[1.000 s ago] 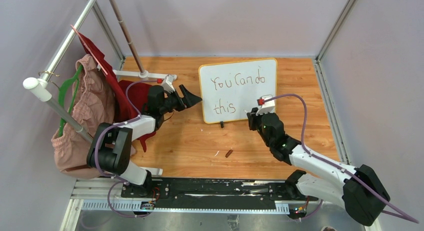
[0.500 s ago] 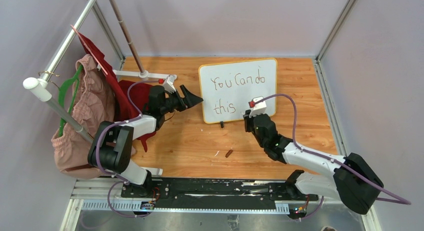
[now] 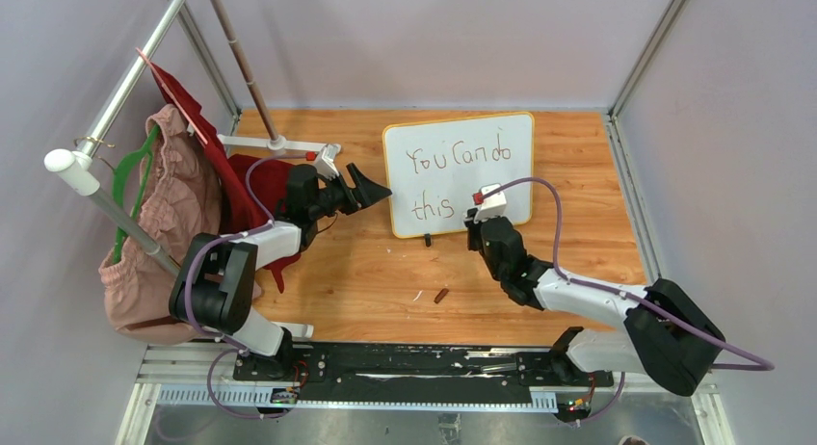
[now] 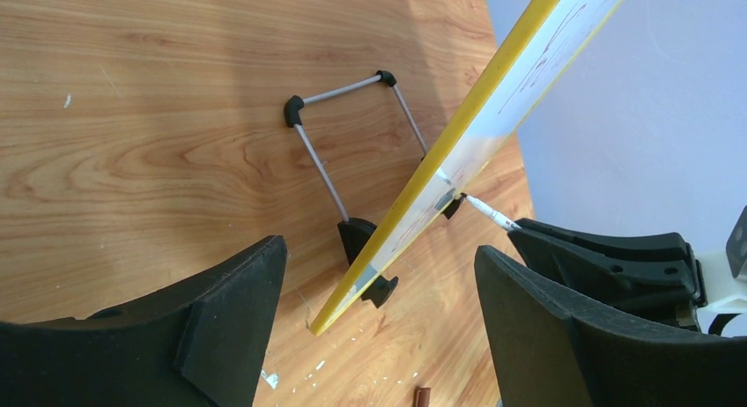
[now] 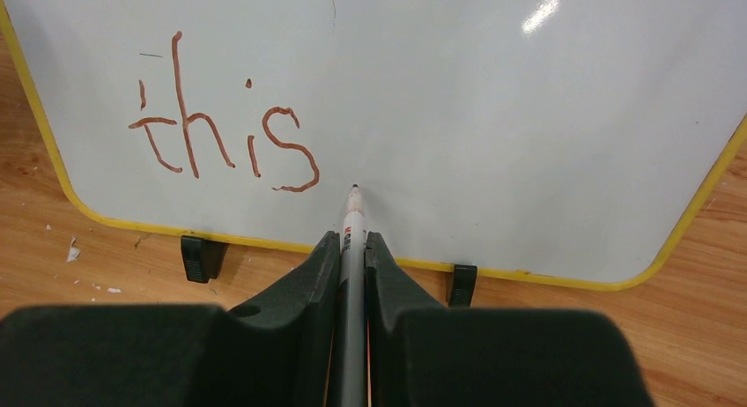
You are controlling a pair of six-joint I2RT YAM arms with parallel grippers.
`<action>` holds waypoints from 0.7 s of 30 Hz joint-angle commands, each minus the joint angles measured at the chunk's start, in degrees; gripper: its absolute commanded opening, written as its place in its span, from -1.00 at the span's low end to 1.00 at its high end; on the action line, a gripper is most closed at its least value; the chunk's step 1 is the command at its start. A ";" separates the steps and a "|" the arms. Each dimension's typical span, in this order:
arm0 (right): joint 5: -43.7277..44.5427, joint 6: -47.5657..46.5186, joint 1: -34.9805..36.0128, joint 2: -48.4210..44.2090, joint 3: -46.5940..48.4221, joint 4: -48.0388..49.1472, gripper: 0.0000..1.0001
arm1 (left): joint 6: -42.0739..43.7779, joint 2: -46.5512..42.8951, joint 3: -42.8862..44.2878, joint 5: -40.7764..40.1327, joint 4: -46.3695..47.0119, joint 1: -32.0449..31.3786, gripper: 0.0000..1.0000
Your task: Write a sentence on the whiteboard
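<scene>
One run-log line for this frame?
right gripper: shut on marker, tip at whiteboard right of "this" | left gripper: open, empty | sentence: "You Can do this"

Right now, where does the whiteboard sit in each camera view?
Top external: the whiteboard, centre of the picture.
Left wrist: the whiteboard edge-on, slanting from lower centre to top right.
Right wrist: it fills the upper picture.
Shared landmark: black clip foot below the word "this".

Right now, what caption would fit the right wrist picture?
Right hand holds a marker with its tip at the whiteboard, just after the word "this".
</scene>
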 commanded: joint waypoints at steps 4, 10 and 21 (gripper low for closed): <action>2.00 -0.81 1.01 0.97 2.17 2.87 -1.00 | -0.21 0.03 1.40 0.83 1.97 -0.37 0.66; 1.67 -0.88 1.02 1.47 2.37 2.62 -1.00 | -0.18 0.00 1.31 0.82 2.18 -0.37 0.66; 1.73 -0.52 1.02 2.08 2.54 2.44 -1.00 | -0.27 -0.03 1.29 0.81 2.22 -0.37 0.65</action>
